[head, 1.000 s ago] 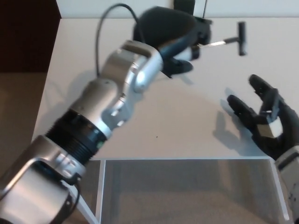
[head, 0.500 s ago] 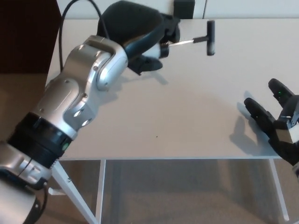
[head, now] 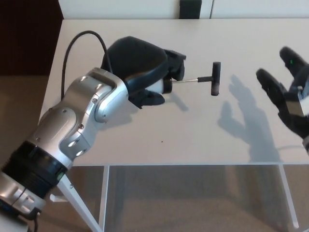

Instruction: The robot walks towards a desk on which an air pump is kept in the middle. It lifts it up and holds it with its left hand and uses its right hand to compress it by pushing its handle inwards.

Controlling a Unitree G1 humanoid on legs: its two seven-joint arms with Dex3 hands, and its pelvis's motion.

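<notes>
- While your left hand wraps the air pump, the pump hangs above the bench, left of centre in the head view.
- Your left fingers are curled under the pump body, grip closed on it.
- Pump rod sticks out to the right, roughly level, ending in the black T handle.
- Handle is pulled out, thin metal rod visible between it and the body.
- Your right hand is at the right edge, fingers spread wide, holding nothing.
- Right hand is well apart from the handle, not touching it.
- Its shadow falls on the bench between hand and handle.
- Black cable loops up behind your left forearm.
- Dark object sits at the far bench edge, can't tell what it is.
</notes>
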